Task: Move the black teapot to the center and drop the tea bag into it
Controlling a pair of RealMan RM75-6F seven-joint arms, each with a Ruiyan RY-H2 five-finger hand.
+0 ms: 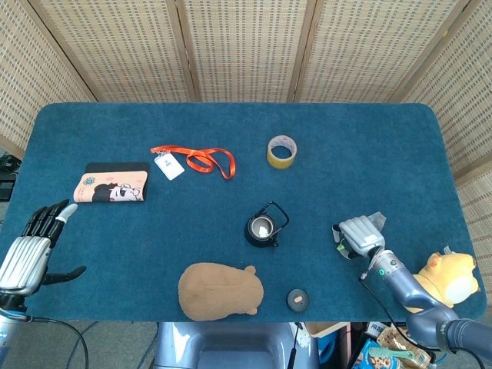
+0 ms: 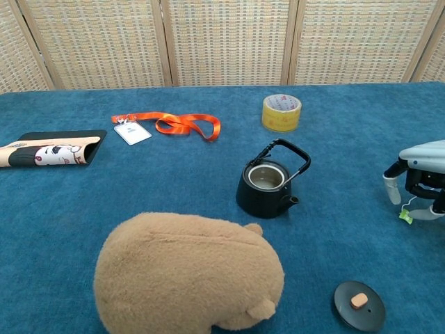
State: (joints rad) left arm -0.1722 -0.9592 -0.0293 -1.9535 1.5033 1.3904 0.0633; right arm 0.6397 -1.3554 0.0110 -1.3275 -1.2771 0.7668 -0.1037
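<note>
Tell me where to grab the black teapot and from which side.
Grip the black teapot by its handle, coming from above. The handle stands raised over the open mouth, tilted toward the back right, with clear space around it; the round body offers no such hold.

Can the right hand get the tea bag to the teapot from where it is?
Probably yes. The right hand is at the tea bag, the teapot stands open with its lid off, and only bare cloth lies between them.
</note>
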